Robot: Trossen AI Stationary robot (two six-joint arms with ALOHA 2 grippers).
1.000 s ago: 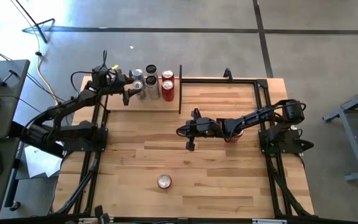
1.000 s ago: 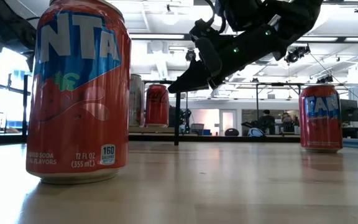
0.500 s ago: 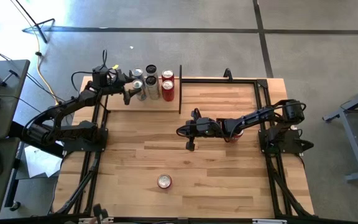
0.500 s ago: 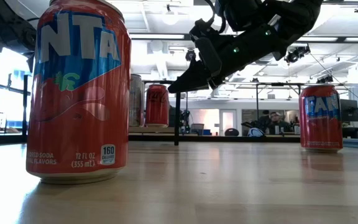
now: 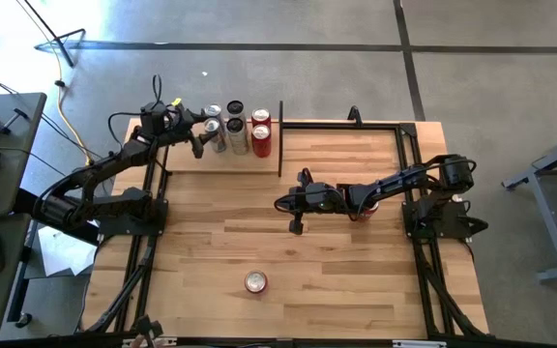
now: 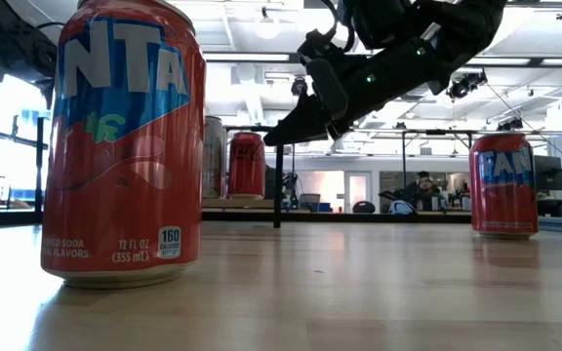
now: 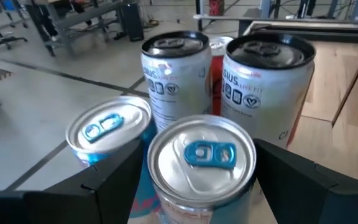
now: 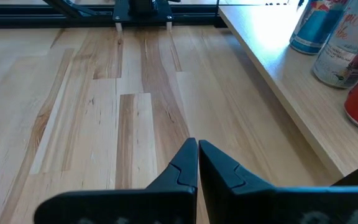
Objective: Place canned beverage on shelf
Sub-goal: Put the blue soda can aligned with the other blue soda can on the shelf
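The shelf (image 5: pixel 230 162) is a pale board at the table's far left, with a black upright (image 5: pixel 280 140) at its end. Several cans stand on it. My left gripper (image 5: pixel 199 137) is open at the left side of the group. Its fingers stand on either side of a silver can with a blue tab (image 7: pixel 201 155). My right gripper (image 8: pixel 197 146) is shut and hangs over the middle of the table (image 5: pixel 280 203), touching nothing. A red can (image 5: pixel 255 281) stands upright near the front edge. My left gripper comes level from the table's left. Its two fingers (image 7: pixel 114 183) stand close on either side of the blue-tabbed can's upper wall (image 7: pixel 166 205). I cannot tell whether either finger touches it. The can stands upright on the shelf.
Another red can (image 5: pixel 364 209) stands on the table under my right arm, also in the low view (image 6: pixel 503 185). Two white cans (image 7: pixel 266 93) and a red one stand behind the blue-tabbed can. Bare tabletop (image 5: pixel 337 280) lies at the front right.
My left gripper has turned a little beside the cans, its fingers swinging slightly toward the table's far edge. The cans on the shelf have stayed where they were.
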